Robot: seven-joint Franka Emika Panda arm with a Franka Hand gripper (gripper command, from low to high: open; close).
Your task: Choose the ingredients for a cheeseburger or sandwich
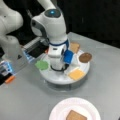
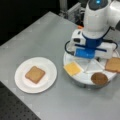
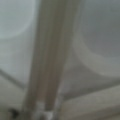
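Grey table: your gripper [image 1: 58, 67] sits low over the tray [image 2: 82, 79]; grip unclear. Beside it, cheese [image 2: 72, 68] looks thin, light; pinch its edge.

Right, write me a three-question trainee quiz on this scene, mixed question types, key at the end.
1. True or false: the white plate holds one toast square.
2. Which piece lies on the segmented tray at a front view's left edge? A) green disc B) blue disc C) white disc
3. Fill in: the arm's tool is down over the ____, its tips hidden in both front views.

Key: 1 true. 2 A. 3 segmented tray, which also carries the yellow cheese square, the dark brown patty and a second toast square.
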